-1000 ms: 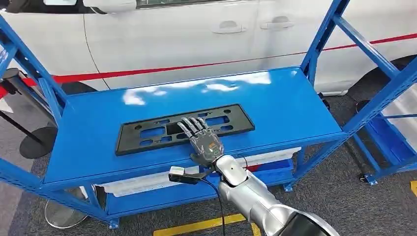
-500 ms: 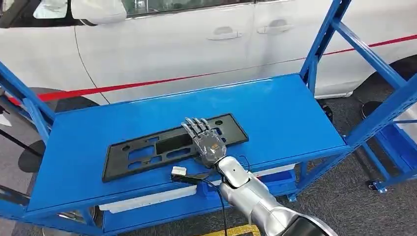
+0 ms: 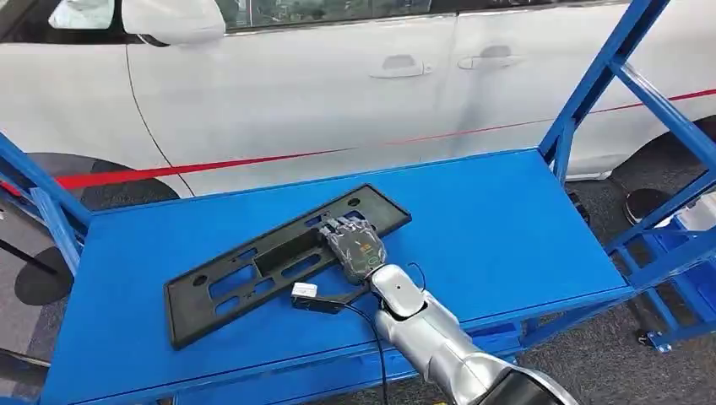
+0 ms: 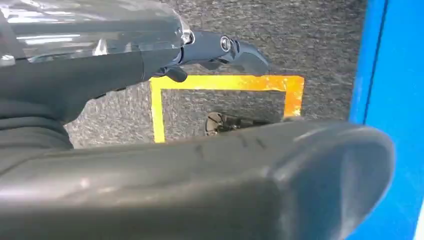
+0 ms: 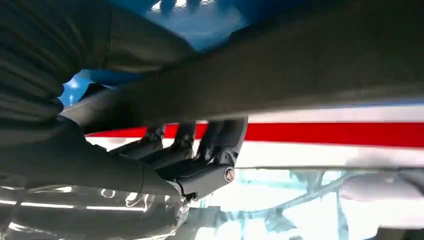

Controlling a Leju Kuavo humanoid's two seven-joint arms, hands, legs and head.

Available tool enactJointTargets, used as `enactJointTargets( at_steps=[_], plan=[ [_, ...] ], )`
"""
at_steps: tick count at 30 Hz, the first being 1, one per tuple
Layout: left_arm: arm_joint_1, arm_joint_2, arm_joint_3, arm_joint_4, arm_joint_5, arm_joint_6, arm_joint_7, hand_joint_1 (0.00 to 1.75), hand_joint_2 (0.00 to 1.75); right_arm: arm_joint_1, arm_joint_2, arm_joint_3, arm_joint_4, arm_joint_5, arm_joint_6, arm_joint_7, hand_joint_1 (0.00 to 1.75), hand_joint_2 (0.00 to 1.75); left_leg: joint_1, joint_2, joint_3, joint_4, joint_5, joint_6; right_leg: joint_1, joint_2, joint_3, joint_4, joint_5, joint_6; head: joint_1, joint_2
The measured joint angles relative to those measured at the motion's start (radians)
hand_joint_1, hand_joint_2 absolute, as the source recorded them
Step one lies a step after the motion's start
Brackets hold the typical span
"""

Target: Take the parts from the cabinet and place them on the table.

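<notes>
- Head view: I see my right robot hand (image 3: 356, 247) gripping the black plastic frame (image 3: 279, 261), fingers curled into its openings.
- The frame lies slantwise on the blue shelf (image 3: 498, 228).
- Left robot hand (image 4: 220, 190): I cannot tell its state.

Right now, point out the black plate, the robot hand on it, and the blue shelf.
black plate (image 3: 228, 283): head view, slotted middle section.
right robot hand (image 3: 356, 246): head view, back of hand, gripping the plate.
blue shelf (image 3: 498, 228): head view, bare top surface.
</notes>
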Motion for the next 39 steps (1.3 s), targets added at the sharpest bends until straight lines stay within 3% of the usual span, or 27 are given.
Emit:
enactJointTargets(
  at_steps=[1, 2, 3, 6, 7, 8, 9, 11, 12, 13, 14, 17, 18, 19, 20, 23, 25, 27, 28, 29, 30, 32, 33, 35, 37, 38, 39],
  plan=[
    [-0.001, -0.001, 0.0, 0.0, 0.0, 0.0, 0.0, 0.0, 0.0, 0.0, 0.0, -0.003, -0.001, 0.0, 0.002, 0.0, 1.75, 1.75, 0.0, -0.001, 0.011, 0.0, -0.006, -0.002, 0.0, -0.001, 0.02, -0.083, 0.067, -0.005, 0.0, 0.0],
    [-0.001, -0.002, 0.0, 0.0, -0.001, 0.0, 0.0, 0.0, 0.0, 0.002, 0.0, -0.008, 0.0, 0.0, 0.003, -0.003, 1.75, 1.75, 0.0, -0.003, 0.017, 0.0, -0.012, -0.006, 0.001, -0.002, 0.033, -0.156, 0.108, -0.013, 0.0, 0.0],
    [-0.004, -0.002, -0.002, 0.0, -0.001, 0.0, 0.001, 0.0, 0.0, 0.004, 0.0, -0.015, -0.001, 0.0, 0.003, -0.003, 1.75, 1.75, -0.006, -0.005, 0.015, 0.002, -0.014, -0.011, 0.01, -0.001, 0.037, -0.162, 0.101, -0.02, -0.001, 0.0],
    [-0.005, -0.002, -0.009, 0.0, -0.004, 0.0, 0.005, 0.0, 0.0, 0.006, -0.001, -0.03, -0.018, -0.001, 0.001, -0.011, 1.75, 1.75, -0.002, -0.008, 0.015, -0.009, -0.011, -0.028, 0.012, 0.0, 0.043, -0.183, 0.09, -0.04, 0.0, 0.0],
    [-0.006, -0.001, -0.01, 0.0, -0.004, 0.001, 0.007, 0.0, 0.0, 0.009, -0.001, -0.037, -0.024, -0.003, 0.002, -0.015, 1.75, 1.75, -0.009, -0.007, 0.019, -0.01, -0.014, -0.035, 0.002, 0.001, 0.048, -0.195, 0.094, -0.048, 0.0, 0.0],
    [-0.005, 0.001, -0.013, 0.0, -0.004, 0.002, 0.009, 0.0, 0.0, 0.016, -0.001, -0.042, -0.031, -0.004, 0.002, -0.018, 1.75, 1.75, -0.004, -0.006, 0.016, 0.003, -0.022, -0.037, -0.001, -0.003, 0.059, -0.205, 0.099, -0.053, 0.0, 0.0],
    [-0.005, 0.001, -0.017, 0.0, -0.005, 0.002, 0.01, 0.0, 0.0, 0.019, -0.001, -0.046, -0.035, -0.007, 0.002, -0.017, 1.75, 1.75, -0.004, -0.001, -0.002, 0.044, -0.048, -0.042, -0.002, -0.005, 0.062, -0.208, 0.099, -0.059, 0.0, 0.0],
    [-0.006, 0.001, -0.021, 0.0, -0.005, 0.002, 0.01, 0.0, 0.0, 0.027, -0.001, -0.052, -0.043, -0.009, 0.002, -0.019, 1.75, 1.75, 0.002, 0.001, -0.08, 0.201, -0.12, -0.049, -0.001, -0.006, 0.062, -0.207, 0.098, -0.062, 0.0, 0.0],
    [-0.005, 0.001, -0.023, 0.0, -0.005, 0.002, 0.011, 0.0, 0.0, 0.033, -0.002, -0.054, -0.046, -0.011, 0.001, -0.02, 1.75, 1.75, 0.003, 0.002, -0.116, 0.268, -0.142, -0.053, -0.001, -0.006, 0.061, -0.207, 0.096, -0.063, 0.0, 0.0],
    [-0.004, 0.001, -0.024, 0.0, -0.004, 0.002, 0.011, 0.0, 0.0, 0.04, -0.002, -0.055, -0.047, -0.011, 0.0, -0.022, 1.75, 1.75, 0.004, 0.002, -0.137, 0.301, -0.142, -0.055, -0.001, -0.006, 0.062, -0.206, 0.095, -0.064, 0.0, 0.0],
    [-0.004, 0.001, -0.024, 0.0, -0.004, 0.002, 0.011, 0.0, 0.0, 0.046, -0.003, -0.056, -0.051, -0.014, -0.001, -0.027, 1.75, 1.75, 0.005, 0.003, -0.135, 0.289, -0.122, -0.056, -0.001, -0.006, 0.065, -0.206, 0.094, -0.063, 0.0, 0.0],
    [-0.002, 0.007, -0.024, 0.0, 0.002, 0.008, 0.01, 0.0, 0.0, 0.057, -0.002, -0.071, -0.072, -0.089, -0.004, -0.079, 1.75, 1.75, 0.011, 0.006, -0.022, 0.042, 0.019, -0.054, -0.002, -0.001, 0.08, -0.203, 0.082, -0.053, 0.0, 0.0],
    [-0.003, 0.007, -0.024, 0.0, 0.005, 0.009, 0.01, 0.0, 0.0, 0.063, -0.002, -0.082, -0.09, -0.162, 0.0, -0.123, 1.75, 1.75, 0.006, 0.007, 0.001, 0.005, 0.001, -0.053, 0.005, 0.0, 0.079, -0.2, 0.078, -0.046, 0.0, 0.0],
    [-0.003, 0.007, -0.024, 0.0, 0.006, 0.013, 0.01, 0.0, 0.0, 0.073, -0.002, -0.096, -0.118, -0.259, 0.019, -0.176, 1.75, 1.75, 0.004, 0.002, -0.001, -0.003, 0.005, -0.042, 0.006, 0.002, 0.074, -0.197, 0.079, -0.042, 0.0, 0.0],
    [-0.004, 0.007, -0.024, 0.0, 0.006, 0.017, 0.008, 0.0, 0.0, 0.084, -0.001, -0.109, -0.157, -0.37, 0.05, -0.228, 1.75, 1.75, 0.003, 0.002, -0.003, -0.002, 0.004, -0.04, 0.006, 0.001, 0.074, -0.199, 0.081, -0.038, 0.0, 0.0],
    [-0.003, 0.006, -0.025, 0.0, 0.011, 0.024, 0.01, 0.0, 0.0, 0.123, 0.001, -0.15, -0.335, -0.778, 0.214, -0.321, 1.75, 1.75, 0.008, 0.004, 0.0, -0.014, 0.012, -0.018, 0.003, 0.001, 0.076, -0.195, 0.07, -0.019, 0.0, 0.0],
    [-0.003, 0.007, -0.025, 0.0, 0.014, 0.026, 0.011, 0.0, 0.0, 0.159, -0.01, -0.16, -0.485, -1.002, 0.307, -0.309, 1.75, 1.75, 0.007, 0.003, -0.005, -0.014, 0.014, -0.005, 0.001, -0.002, 0.033, -0.1, 0.002, -0.015, 0.0, 0.0],
    [-0.002, 0.007, -0.025, 0.0, 0.017, 0.027, 0.012, 0.0, 0.0, 0.181, -0.02, -0.166, -0.591, -1.067, 0.325, -0.293, 1.75, 1.75, 0.003, 0.003, -0.012, -0.013, 0.018, 0.0, -0.001, -0.002, -0.046, 0.064, -0.072, -0.011, 0.0, 0.0],
    [0.0, 0.007, -0.025, 0.0, 0.019, 0.028, 0.013, 0.0, 0.0, 0.189, -0.026, -0.168, -0.63, -1.069, 0.328, -0.288, 1.75, 1.75, 0.001, 0.004, -0.015, -0.013, 0.018, 0.001, -0.001, -0.002, -0.07, 0.113, -0.081, -0.011, 0.0, 0.0],
    [0.001, 0.007, -0.025, 0.001, 0.019, 0.028, 0.013, 0.0, 0.0, 0.198, -0.033, -0.168, -0.662, -1.083, 0.331, -0.291, 1.75, 1.75, 0.0, 0.004, -0.015, -0.012, 0.019, 0.001, 0.0, -0.002, -0.068, 0.111, -0.068, -0.012, 0.0, 0.0],
    [0.001, 0.007, -0.026, 0.001, 0.018, 0.028, 0.013, 0.0, 0.0, 0.211, -0.04, -0.169, -0.697, -1.111, 0.334, -0.299, 1.75, 1.75, -0.001, 0.003, -0.015, -0.012, 0.02, 0.0, 0.0, -0.002, -0.042, 0.06, -0.03, -0.015, 0.0, 0.0],
    [0.0, 0.007, -0.029, 0.001, 0.018, 0.028, 0.014, 0.0, 0.0, 0.233, -0.055, -0.168, -0.791, -1.189, 0.341, -0.317, 1.75, 1.75, -0.003, 0.0, -0.015, -0.009, 0.021, -0.002, 0.001, -0.002, 0.054, -0.121, 0.057, -0.027, 0.0, 0.0],
    [0.0, 0.007, -0.032, 0.001, 0.016, 0.028, 0.016, 0.0, 0.0, 0.234, -0.061, -0.168, -0.835, -1.216, 0.341, -0.316, 1.75, 1.75, -0.003, 0.0, -0.016, -0.008, 0.023, -0.003, 0.002, -0.002, 0.084, -0.183, 0.07, -0.033, 0.0, 0.0],
    [0.001, 0.006, -0.037, 0.001, 0.015, 0.029, 0.018, 0.0, 0.0, 0.234, -0.081, -0.171, -0.945, -1.251, 0.341, -0.303, 1.75, 1.75, -0.008, 0.001, -0.022, -0.005, 0.027, -0.015, 0.009, -0.003, 0.082, -0.197, 0.07, -0.034, 0.0, 0.0],
    [0.002, 0.006, -0.043, 0.001, 0.012, 0.03, 0.02, 0.0, 0.0, 0.241, -0.091, -0.178, -1.002, -1.258, 0.341, -0.298, 1.75, 1.75, -0.006, 0.001, -0.02, -0.012, 0.034, -0.026, 0.012, -0.001, 0.078, -0.197, 0.076, -0.042, 0.0, 0.0],
    [0.001, 0.007, -0.045, 0.001, 0.011, 0.032, 0.02, 0.0, 0.0, 0.246, -0.094, -0.179, -1.022, -1.258, 0.342, -0.295, 1.75, 1.75, -0.01, 0.001, -0.023, -0.008, 0.033, -0.032, -0.002, -0.004, 0.077, -0.21, 0.089, -0.05, 0.0, 0.0],
    [0.001, 0.008, -0.046, 0.001, 0.011, 0.033, 0.02, 0.0, 0.0, 0.249, -0.097, -0.179, -1.044, -1.258, 0.343, -0.294, 1.75, 1.75, -0.007, 0.002, -0.034, 0.009, 0.01, -0.037, -0.002, -0.006, 0.074, -0.212, 0.095, -0.054, 0.0, 0.0]
  ],
)
